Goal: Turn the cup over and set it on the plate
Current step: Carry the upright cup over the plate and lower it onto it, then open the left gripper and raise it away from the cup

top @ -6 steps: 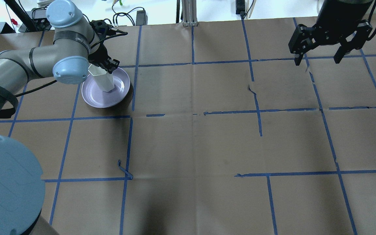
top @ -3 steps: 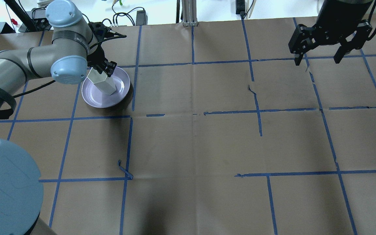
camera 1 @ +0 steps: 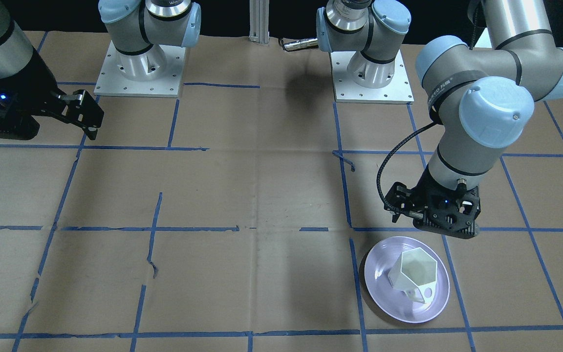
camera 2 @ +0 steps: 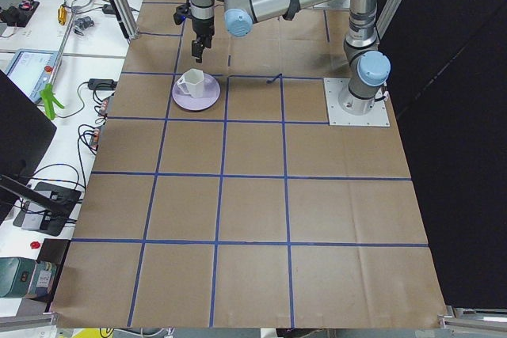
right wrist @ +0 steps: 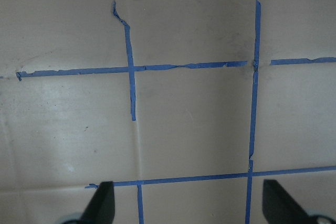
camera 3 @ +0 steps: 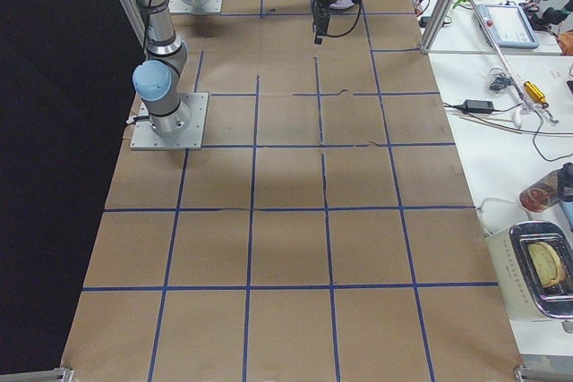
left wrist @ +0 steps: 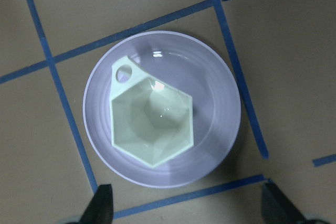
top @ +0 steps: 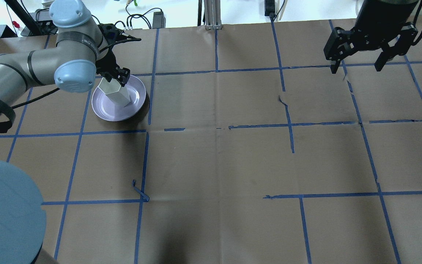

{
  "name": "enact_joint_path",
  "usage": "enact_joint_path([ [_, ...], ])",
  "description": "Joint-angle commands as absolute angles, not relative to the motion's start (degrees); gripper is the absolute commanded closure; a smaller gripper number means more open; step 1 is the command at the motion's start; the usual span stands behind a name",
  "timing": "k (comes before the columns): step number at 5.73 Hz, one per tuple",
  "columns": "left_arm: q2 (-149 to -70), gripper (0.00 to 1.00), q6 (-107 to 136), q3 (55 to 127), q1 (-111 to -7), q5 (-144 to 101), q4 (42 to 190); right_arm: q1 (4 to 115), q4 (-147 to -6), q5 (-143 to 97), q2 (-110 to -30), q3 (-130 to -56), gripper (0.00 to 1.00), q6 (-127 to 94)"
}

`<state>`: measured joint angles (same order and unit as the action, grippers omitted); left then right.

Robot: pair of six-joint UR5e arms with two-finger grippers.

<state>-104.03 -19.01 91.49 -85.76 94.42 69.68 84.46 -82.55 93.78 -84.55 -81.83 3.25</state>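
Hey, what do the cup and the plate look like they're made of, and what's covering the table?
The cup: probably glazed ceramic, maybe plastic; white, faceted, soft highlights inside. The plate: likely glazed ceramic; pale lavender, glossy, with sharp light reflections. The table covering: matte brown paper, judging by creases and tears, gridded with blue tape.

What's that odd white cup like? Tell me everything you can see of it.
The cup is white and glossy like ceramic, with flat angular facets and a six-sided mouth. It narrows toward the base, and a small handle with a round hole juts out at one corner of the rim. It stands mouth up, empty, near the middle of the lavender plate, touching only that. The left gripper hangs open above, clear of it.
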Motion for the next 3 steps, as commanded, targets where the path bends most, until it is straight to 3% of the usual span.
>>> enact_joint_path([
  [1,-98.2,0.01,-10.2,90.7,-89.5,94.0,79.1,84.5,-82.5,93.8,-84.6,-81.8,0.00,3.3],
  [3,-93.9,0.01,-3.7,87.6,-93.0,90.8,87.6,84.5,-82.5,93.8,-84.6,-81.8,0.00,3.3],
])
